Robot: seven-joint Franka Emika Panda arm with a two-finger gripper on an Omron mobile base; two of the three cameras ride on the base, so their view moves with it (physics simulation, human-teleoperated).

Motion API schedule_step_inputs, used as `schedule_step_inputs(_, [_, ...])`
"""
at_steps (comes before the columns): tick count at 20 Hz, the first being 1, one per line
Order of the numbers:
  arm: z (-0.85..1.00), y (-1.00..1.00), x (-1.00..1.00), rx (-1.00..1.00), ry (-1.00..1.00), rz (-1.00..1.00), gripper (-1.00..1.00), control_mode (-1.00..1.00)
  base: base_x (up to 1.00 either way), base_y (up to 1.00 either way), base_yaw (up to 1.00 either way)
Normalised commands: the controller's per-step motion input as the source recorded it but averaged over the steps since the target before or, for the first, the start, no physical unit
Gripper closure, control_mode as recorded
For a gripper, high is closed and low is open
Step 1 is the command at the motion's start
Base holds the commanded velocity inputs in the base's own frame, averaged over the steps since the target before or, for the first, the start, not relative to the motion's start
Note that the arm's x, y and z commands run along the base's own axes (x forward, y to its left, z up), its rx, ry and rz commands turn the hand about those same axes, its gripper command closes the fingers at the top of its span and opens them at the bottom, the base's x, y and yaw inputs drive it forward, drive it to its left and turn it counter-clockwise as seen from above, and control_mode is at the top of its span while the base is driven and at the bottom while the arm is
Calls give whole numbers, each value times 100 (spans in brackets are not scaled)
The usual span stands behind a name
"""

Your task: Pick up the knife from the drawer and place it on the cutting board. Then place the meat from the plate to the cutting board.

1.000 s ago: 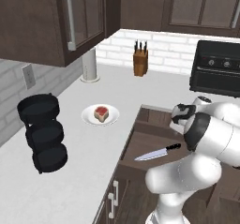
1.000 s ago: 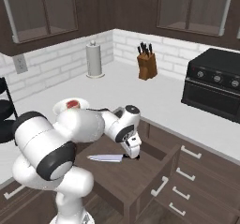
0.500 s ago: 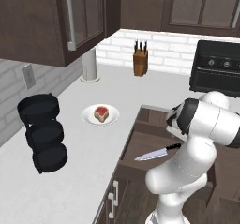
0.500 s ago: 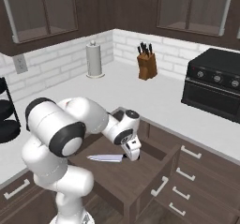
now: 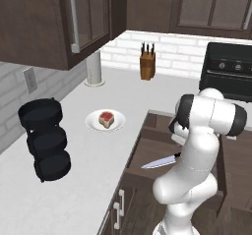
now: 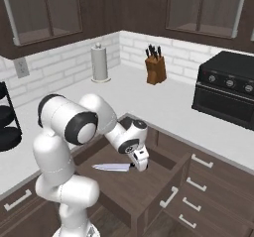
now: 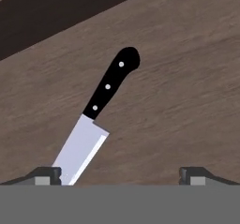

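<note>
Both jaws of the gripper (image 7: 120, 174) gape wide and empty above the knife (image 7: 101, 114) in the drawer (image 6: 149, 186), so centring over its dark handle looks wise.

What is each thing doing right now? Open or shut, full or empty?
drawer: pulled open
knife: lying flat in the drawer, not held
gripper: open, above the knife
plate: on the counter, holding the meat
meat: sitting on the plate
</note>
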Motion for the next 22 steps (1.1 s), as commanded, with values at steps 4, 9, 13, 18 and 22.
schedule_step_inputs(4, [-27, 4, 19, -1, 0, 0, -100, -100, 0, 0, 0])
schedule_step_inputs(9, [-20, 2, 13, -1, 0, 0, -100, -100, 0, 0, 0])
schedule_step_inputs(13, [-20, 0, 18, 0, 0, 0, -100, -100, 0, 0, 0])
schedule_step_inputs(18, [-23, 0, 31, -1, 0, 0, -100, -100, 0, 0, 0])
schedule_step_inputs(22, [-27, 0, 16, 0, 0, 0, -100, -100, 0, 0, 0])
